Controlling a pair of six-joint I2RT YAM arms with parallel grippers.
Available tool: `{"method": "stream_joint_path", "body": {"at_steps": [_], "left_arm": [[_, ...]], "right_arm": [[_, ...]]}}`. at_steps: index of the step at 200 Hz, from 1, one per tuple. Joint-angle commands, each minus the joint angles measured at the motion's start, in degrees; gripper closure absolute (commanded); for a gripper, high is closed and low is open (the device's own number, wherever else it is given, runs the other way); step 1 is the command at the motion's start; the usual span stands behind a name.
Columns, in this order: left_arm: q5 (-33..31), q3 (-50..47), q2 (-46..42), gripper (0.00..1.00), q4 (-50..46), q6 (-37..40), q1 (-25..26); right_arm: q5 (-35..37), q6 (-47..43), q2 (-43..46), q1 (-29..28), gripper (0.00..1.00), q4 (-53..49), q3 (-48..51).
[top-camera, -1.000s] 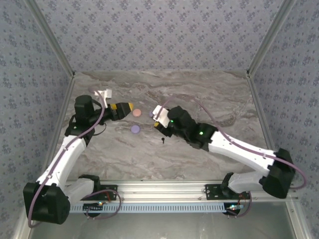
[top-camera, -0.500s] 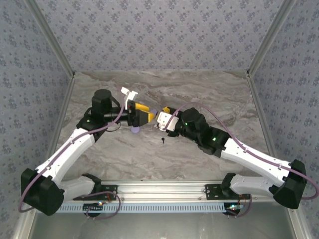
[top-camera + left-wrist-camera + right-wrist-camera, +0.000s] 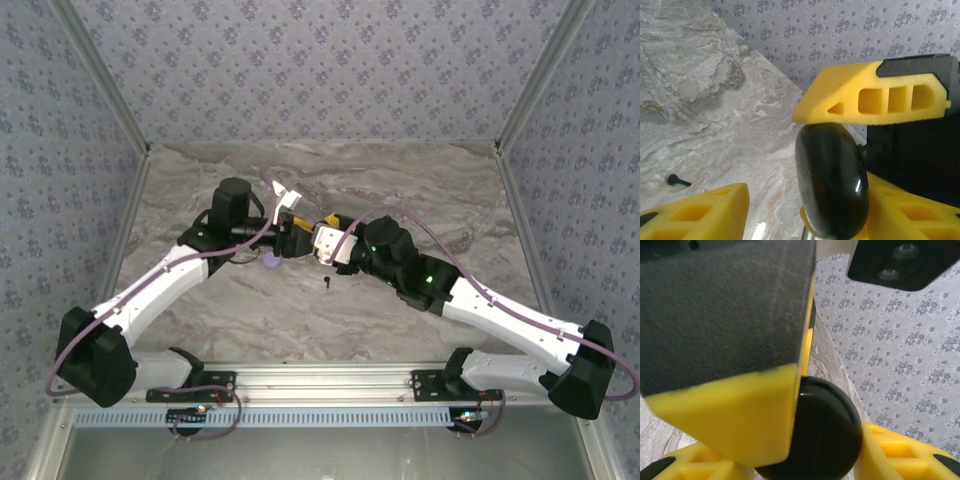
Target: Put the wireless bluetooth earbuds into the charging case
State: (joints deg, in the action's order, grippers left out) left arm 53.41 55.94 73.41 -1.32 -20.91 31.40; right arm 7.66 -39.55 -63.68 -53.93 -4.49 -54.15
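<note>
Right gripper pinching black case; left gripper half-spread around it. Risk: uneven squeeze twists case loose, drops onto bench.

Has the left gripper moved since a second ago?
Yes. The left gripper has swung right across the table, from well left of the black earbud lying there to just up-left of it, meeting the right gripper.

No writing, label, brand, number or sign can be read anywhere; the glossy black oval charging case has a plain shiny shell; the blue-grey wallpaper with a small floral print and the grey marbled counter carry pattern only.
</note>
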Motion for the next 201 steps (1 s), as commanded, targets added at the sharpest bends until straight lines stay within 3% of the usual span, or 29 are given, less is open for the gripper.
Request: {"method": "stream_joint_path", "body": {"at_steps": [1,61,97,133,172,201], "left_arm": [[1.83,2.81,0.91,0.49,1.85,-0.08,0.58],[1.56,3.56,1.93,0.77,1.68,-0.28,0.75],[-0.94,3.56,0.82,0.84,1.24,1.06,0.79],[-6.30,1.14,-2.90,0.91,4.80,5.23,0.98],[-15.85,-5.64,-10.50,0.92,13.97,17.98,5.75],[-19.75,-9.56,-13.36,0.98,20.34,23.19,7.68]], "right_arm": [[-0.41,-0.87,-0.39,-0.28,0.52,0.55,-0.41],[-0.17,0.59,-0.11,0.48,0.47,-1.90,-1.08],[-3.05,5.53,2.87,2.91,0.25,-5.13,-1.40],[-13.68,13.10,9.82,8.19,0.00,-6.90,1.58],[-26.64,29.18,16.17,16.85,0.00,-0.19,5.76],[-32.55,36.35,17.74,18.89,0.00,6.18,6.93]]}}
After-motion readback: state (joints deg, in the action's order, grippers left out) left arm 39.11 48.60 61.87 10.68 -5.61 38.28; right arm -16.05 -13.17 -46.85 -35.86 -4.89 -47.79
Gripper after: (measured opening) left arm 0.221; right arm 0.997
